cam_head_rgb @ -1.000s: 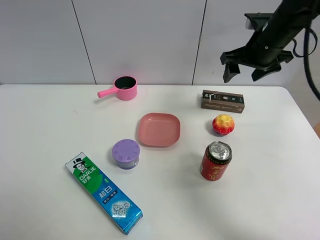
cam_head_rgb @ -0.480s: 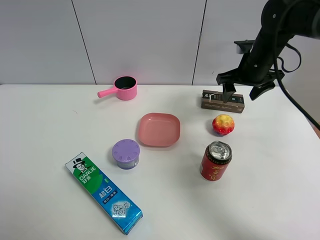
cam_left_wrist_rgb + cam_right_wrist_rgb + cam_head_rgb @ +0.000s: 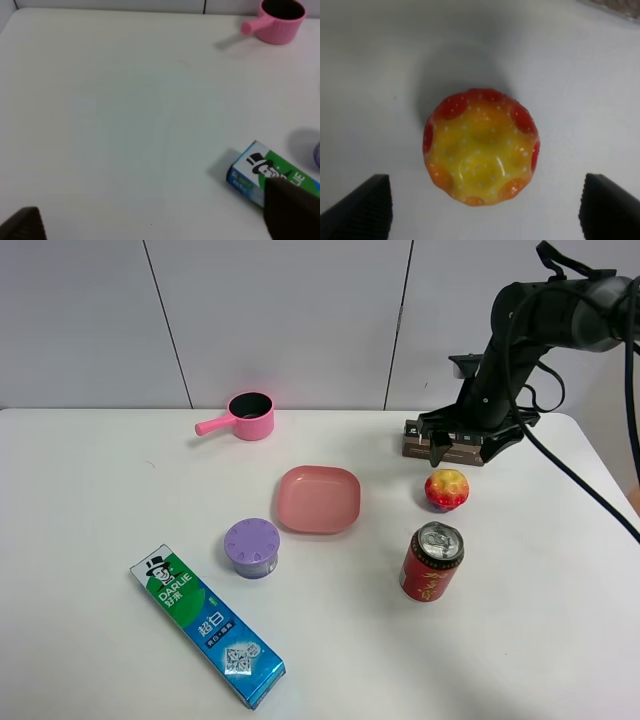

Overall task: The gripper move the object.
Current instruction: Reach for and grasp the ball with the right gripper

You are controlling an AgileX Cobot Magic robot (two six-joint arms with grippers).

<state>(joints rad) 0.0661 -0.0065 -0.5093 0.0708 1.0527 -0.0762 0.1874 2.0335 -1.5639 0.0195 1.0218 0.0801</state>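
The object, a small bumpy ball (image 3: pixel 447 489) with red, yellow and orange patches, sits on the white table right of the pink plate and just behind the red can. My right gripper (image 3: pixel 465 447) is open just above and behind it. In the right wrist view the ball (image 3: pixel 481 146) lies centred between the two black fingertips (image 3: pixel 362 210), which stand wide apart and do not touch it; the gripper (image 3: pixel 485 220) is empty. My left gripper (image 3: pixel 157 222) is open and empty over bare table; it is out of the exterior view.
A red soda can (image 3: pixel 432 562) stands just in front of the ball. A brown box (image 3: pixel 412 445) lies behind it, under the right arm. A pink plate (image 3: pixel 318 499), purple lidded jar (image 3: pixel 252 546), toothpaste box (image 3: pixel 207 625) and pink pot (image 3: pixel 250 416) lie to the left.
My right gripper has come straight down from high at the back right, and is still moving, open above and behind the ball. Nothing on the table has moved.
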